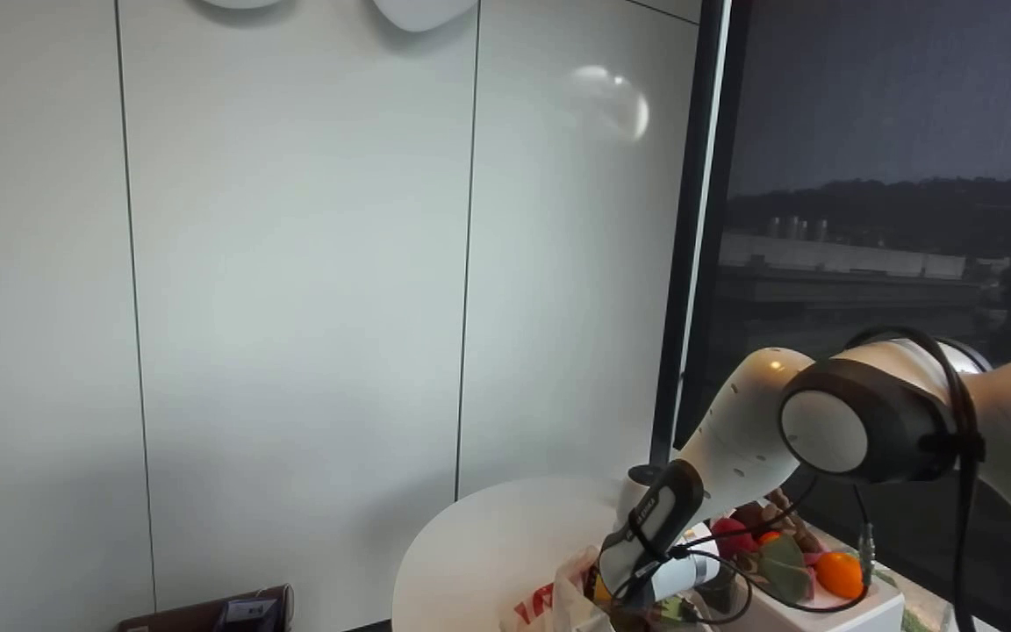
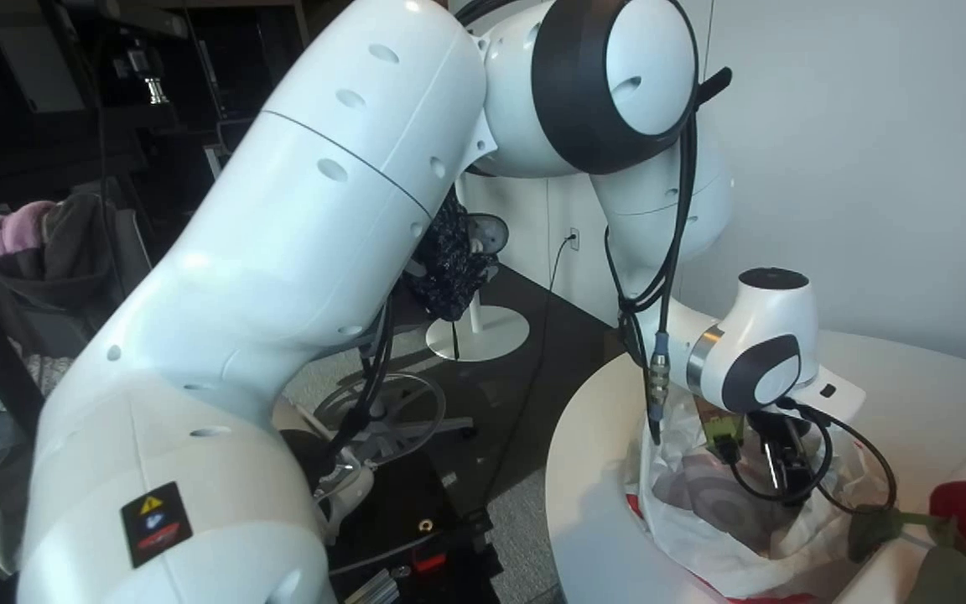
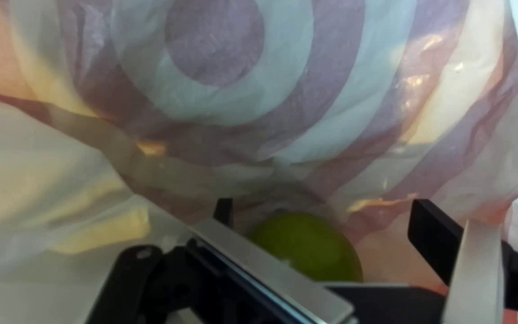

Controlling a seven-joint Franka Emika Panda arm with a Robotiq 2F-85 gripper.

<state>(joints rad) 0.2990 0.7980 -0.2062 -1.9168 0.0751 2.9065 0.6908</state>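
Tool [image 3: 323,217] hangs over white table [image 1: 479,549] near window [image 1: 892,105].

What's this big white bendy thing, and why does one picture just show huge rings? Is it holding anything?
That's a robot arm, with a gripper for a hand. Two pictures come from cameras standing apart from it. The one with rings comes from a camera riding on the arm, looking into a bag; the rings are printed on it. The bag sits on a white table. Near it is a white box, with a round orange thing and others at its top. And no, nothing is held: the jaws are spread apart. A round green thing lies in the bag near them, but I can't tell exactly what it is.
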